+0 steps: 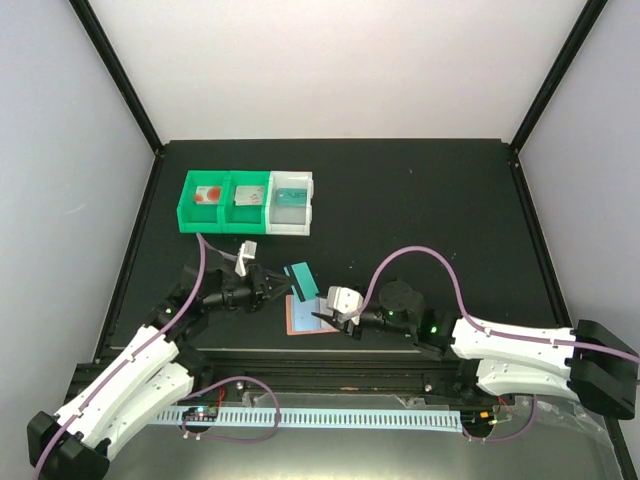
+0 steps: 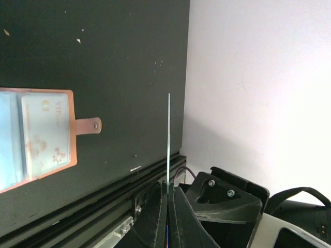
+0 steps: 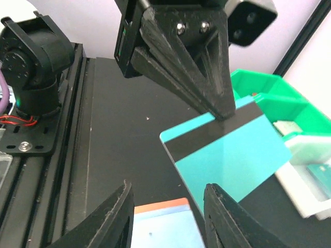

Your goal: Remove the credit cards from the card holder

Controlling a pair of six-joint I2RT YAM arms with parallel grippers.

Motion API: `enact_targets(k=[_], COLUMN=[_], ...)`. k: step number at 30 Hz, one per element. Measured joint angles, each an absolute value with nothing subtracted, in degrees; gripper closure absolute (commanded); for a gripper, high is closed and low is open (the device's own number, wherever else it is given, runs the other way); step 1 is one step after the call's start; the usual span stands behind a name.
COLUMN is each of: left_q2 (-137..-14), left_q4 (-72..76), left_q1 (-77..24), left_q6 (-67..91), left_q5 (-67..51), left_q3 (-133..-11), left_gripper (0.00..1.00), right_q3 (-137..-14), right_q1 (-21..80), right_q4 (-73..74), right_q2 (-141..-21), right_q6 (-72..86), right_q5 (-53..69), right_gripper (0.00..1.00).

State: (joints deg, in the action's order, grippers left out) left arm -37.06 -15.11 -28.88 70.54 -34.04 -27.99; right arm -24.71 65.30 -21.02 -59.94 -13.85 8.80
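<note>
Black table (image 1: pixel 420 200): carries all items, with both arms reaching in from its near edge. Left arm (image 1: pixel 130 380) and right arm (image 1: pixel 520 345): both stretched well above the table towards the middle of the near half, wrists facing each other. Green bin (image 1: pixel 225 200), two compartments, with a white bin (image 1: pixel 292 203) touching its right side: both sit at the far left, well apart from the grippers. Card holder (image 1: pixel 303 318): salmon-pink, lying flat and open on the table between the two grippers, light-blue pockets facing up. In the left wrist view a pale card (image 2: pixel 44 132) sits inside one pocket. Teal card (image 1: pixel 300 277): black stripe along one long edge, lifted clear of the table just beyond the holder, and seen edge-on from the left wrist. Left gripper (image 1: pixel 283 287): jaws closed tight on one edge of the teal card. Right gripper (image 1: pixel 322 322): raised near the holder's right edge, jaws partly spread, and nothing seen clamped between its fingers (image 3: pixel 119 217). White card with a red disc (image 1: pixel 208 194): in the left green compartment. Greyish card (image 1: pixel 245 196): in the right green compartment. A further card (image 1: pixel 293 192) lies in the white bin; its detail is too small to read. Side tab (image 2: pixel 89 125): juts from the holder's edge, flat on the table.
</note>
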Motion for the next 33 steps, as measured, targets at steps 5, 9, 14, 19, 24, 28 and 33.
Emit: enact_targets(k=[5, 9, 14, 19, 24, 28, 33], left_q2=[-36.95, -35.29, -32.05, -30.35, -30.0, -29.47, -29.45], left_q4=[-14.96, -14.13, -13.41, -13.26, -13.02, -12.4, -12.08], left_q1=[-28.86, -28.86, -28.86, -28.84, -28.84, -28.84, -28.6], left_q6=[72.38, 74.96, 77.8, 79.13, 80.42, 81.45, 82.63], left_q5=[-35.79, -37.23, -38.04, -38.0, -38.15, -38.35, -38.46], left_q3=[-27.42, -25.41, -23.94, -23.83, -22.57, -21.54, -21.45], left_gripper=[0.99, 0.98, 0.98, 0.98, 0.99, 0.98, 0.63], right_q3=[-27.49, -29.76, -29.89, -30.13, -30.55, -30.5, -29.85], right_q1=[66.67, 68.42, 71.42, 73.19, 74.15, 75.81, 77.19], right_q4=[-19.88, -18.85, -18.37, -18.02, -18.37, -18.41, -20.82], right_q2=[-61.01, -62.39, -63.79, -65.76, -65.84, -65.76, -65.34], right_q6=[-19.94, -23.57, -28.03, -32.21, -34.87, -37.19, -39.86], right_q5=[5.65, 3.2, -0.43, -4.58, -8.91, -11.88, -16.01], right_gripper=[0.55, 0.54, 0.51, 0.66, 0.78, 0.99, 0.99])
